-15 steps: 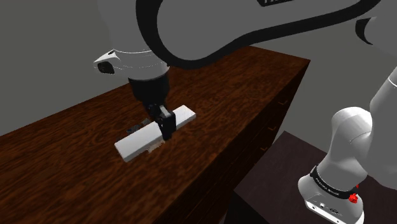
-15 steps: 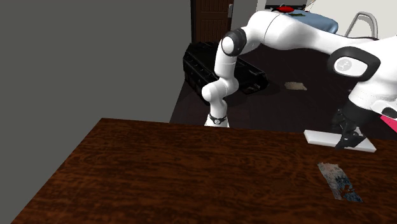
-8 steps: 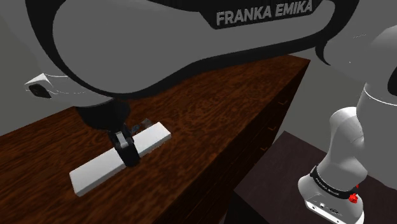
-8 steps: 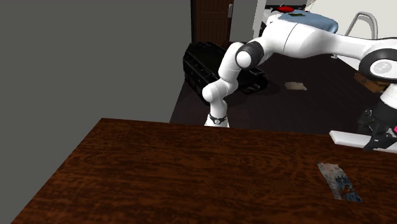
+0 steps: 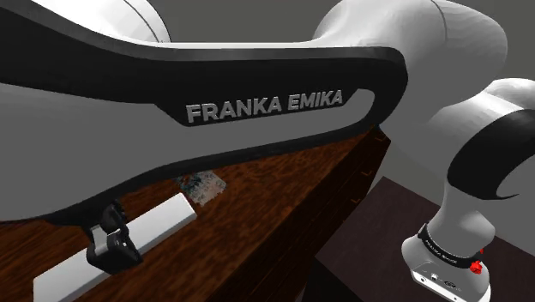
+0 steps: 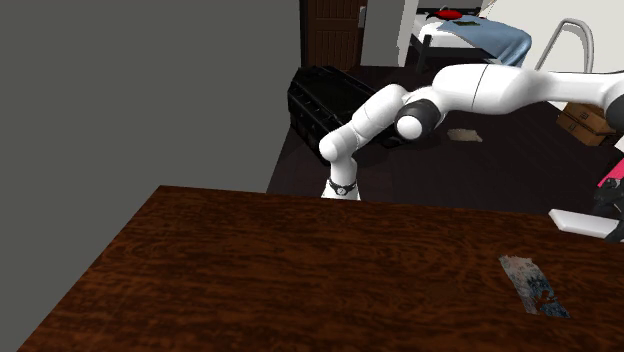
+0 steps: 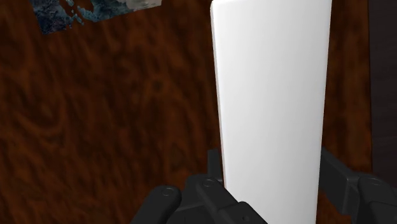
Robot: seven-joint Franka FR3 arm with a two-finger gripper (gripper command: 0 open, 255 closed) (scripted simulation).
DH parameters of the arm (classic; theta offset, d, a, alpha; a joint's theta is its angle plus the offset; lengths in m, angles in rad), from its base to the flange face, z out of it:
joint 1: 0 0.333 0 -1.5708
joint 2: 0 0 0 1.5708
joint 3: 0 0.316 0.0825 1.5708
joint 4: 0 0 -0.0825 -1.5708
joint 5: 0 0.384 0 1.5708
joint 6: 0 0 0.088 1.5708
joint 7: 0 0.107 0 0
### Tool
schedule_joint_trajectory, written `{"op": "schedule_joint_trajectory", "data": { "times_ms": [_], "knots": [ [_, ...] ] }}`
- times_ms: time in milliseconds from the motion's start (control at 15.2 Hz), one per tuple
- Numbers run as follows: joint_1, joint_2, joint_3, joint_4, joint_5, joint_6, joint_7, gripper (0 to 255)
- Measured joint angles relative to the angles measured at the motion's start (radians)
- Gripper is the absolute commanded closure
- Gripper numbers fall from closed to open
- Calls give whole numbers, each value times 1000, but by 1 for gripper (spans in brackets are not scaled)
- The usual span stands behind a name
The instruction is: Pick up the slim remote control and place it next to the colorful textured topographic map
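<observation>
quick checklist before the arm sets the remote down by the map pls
1. Grip: the gripper clasps the white remote by both long sides. ok
2. Target found: the topographic map lies flat on the wooden table. ok
3. Remote clear of the map: in the shoulder view its nearer end is close to the map, with a gap between them. ok
4. Room for the set-down: bare wood shows beside the map. ok
5. Remote's height over the table: cannot tell
6. Remote released next to the map: not ok, it is in the gripper.
</observation>
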Motion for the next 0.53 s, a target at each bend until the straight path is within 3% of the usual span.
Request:
{"op": "schedule_joint_trajectory", "data": {
  "times_ms": [528],
  "knots": [
    [-17, -73, 4, -227, 7, 154, 10, 255]
  ]
}}
